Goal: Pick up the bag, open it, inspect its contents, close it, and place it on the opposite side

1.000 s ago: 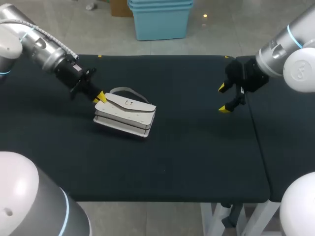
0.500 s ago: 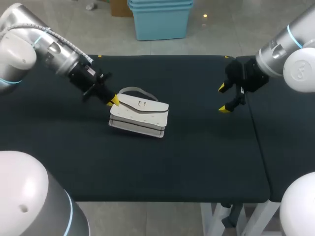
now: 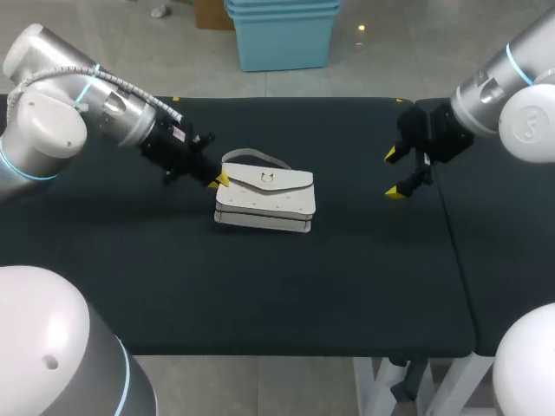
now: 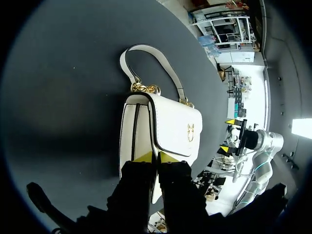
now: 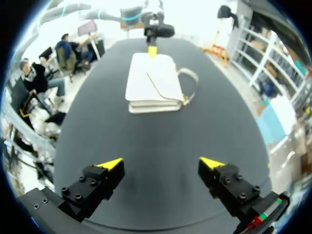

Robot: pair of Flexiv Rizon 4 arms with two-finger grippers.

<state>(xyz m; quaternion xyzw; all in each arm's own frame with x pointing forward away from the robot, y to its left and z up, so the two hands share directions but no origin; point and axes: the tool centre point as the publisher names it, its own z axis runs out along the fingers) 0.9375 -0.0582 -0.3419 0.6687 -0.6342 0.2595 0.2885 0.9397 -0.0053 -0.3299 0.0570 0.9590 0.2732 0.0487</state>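
**Markings.** One small gold emblem [image 4: 190,131] sits on the flap of the bag [image 3: 264,201]. It is too small to read. No other writing is legible on any item.

**Materials and shapes.**
- The bag is a white, smooth-faced, rectangular handbag with rounded corners and a fold-over flap edged by a thin dark line.
- In the head view its near long side shows as stacked layers.
- A single slim white handle [image 4: 146,58] arches from the bag's top edge and lies flat on the cloth. It is joined at each end by a short run of gold chain links [image 4: 145,88].
- The bench [image 3: 347,286] is covered in a matt black fabric.

**Count.** One bag, one handle, two chain fittings, one emblem, two hands.

**Position of the bag.** It lies flat, flap up, slightly left of the bench's middle, with its handle towards the far edge.

**Left hand** [image 3: 218,179]. It is at the bag's left end. Its two yellow-tipped fingers are drawn close together and pinch that end of the bag, with the dark flap edge running into the narrow gap between them.

**Right hand** [image 3: 395,173]. It hangs over the right part of the bench, well apart from the bag. Its fingers are spread wide with nothing between them, and the bag lies ahead of it in the right wrist view.
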